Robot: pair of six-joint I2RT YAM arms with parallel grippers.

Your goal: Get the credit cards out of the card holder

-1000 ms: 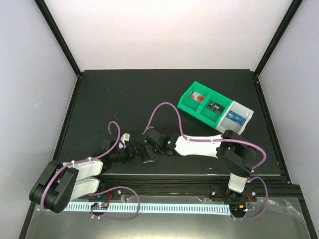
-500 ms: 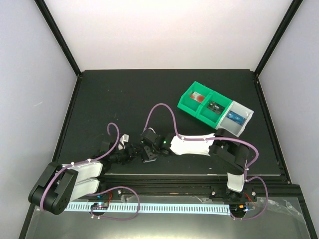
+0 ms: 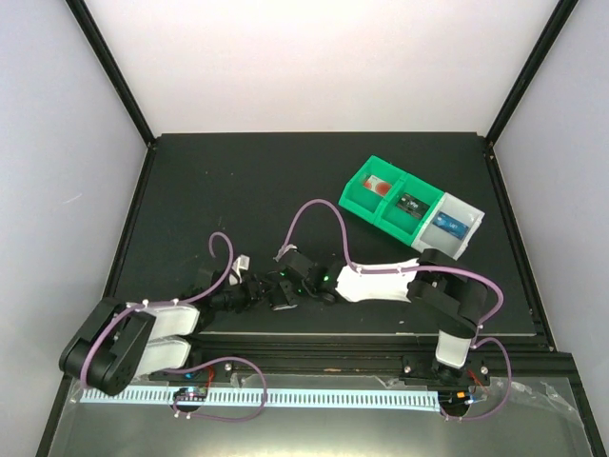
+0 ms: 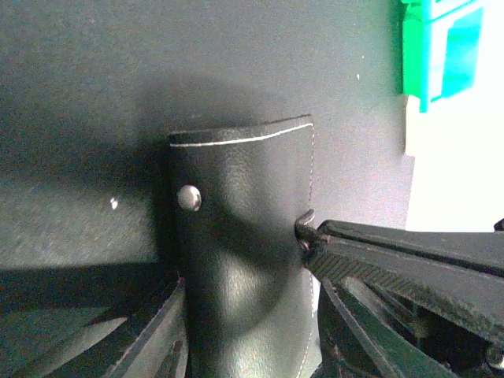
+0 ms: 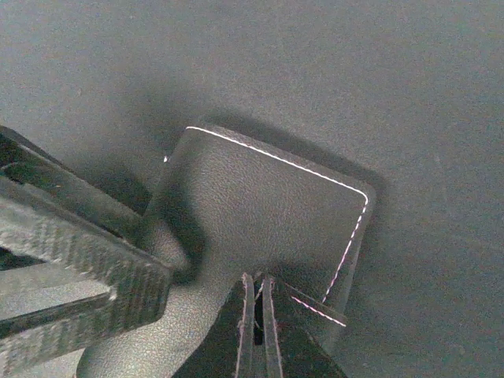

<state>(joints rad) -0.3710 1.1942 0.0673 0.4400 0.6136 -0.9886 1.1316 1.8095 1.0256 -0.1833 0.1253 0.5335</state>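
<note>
Gripping card holder [image 4: 240, 185] between left jaws, right jaws pinched on its edge

No legible text, label, brand or number appears. Markings on the items in the compartment tray [image 3: 366, 195] are too small to read. The card holder [image 4: 236, 236] bears only stitching and a round metal stud.
</note>
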